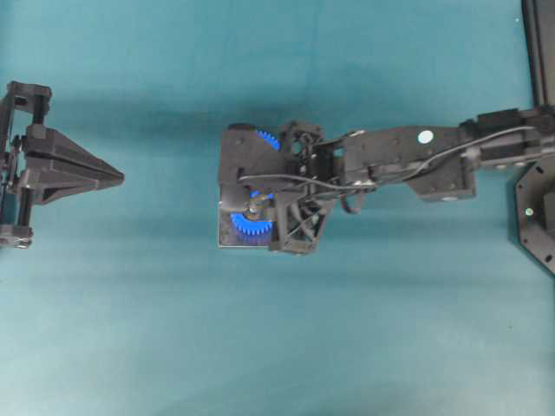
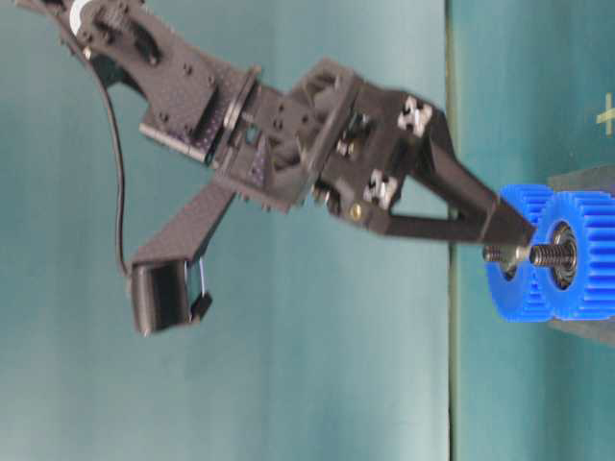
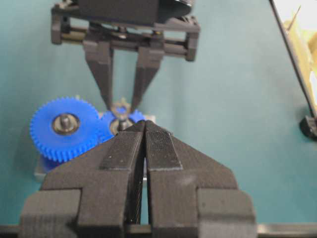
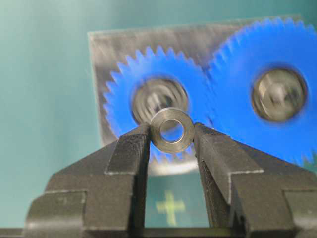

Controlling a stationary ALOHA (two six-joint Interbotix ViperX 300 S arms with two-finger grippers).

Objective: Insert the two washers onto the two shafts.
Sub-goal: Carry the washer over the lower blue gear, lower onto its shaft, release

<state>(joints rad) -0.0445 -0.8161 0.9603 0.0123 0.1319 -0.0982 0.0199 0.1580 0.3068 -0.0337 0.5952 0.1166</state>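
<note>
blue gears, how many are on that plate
2. A smaller blue toothed plastic gear sits behind the held silver metal washer; a larger blue toothed gear meshes beside it on the grey plate. None seems hidden.

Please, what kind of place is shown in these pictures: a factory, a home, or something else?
Most likely a robotics lab bench, not a home. A plain teal table holds only a small assembly fixture with blue gears. The right pincer holds a metal washer, and the left pincer waits apart.
</note>
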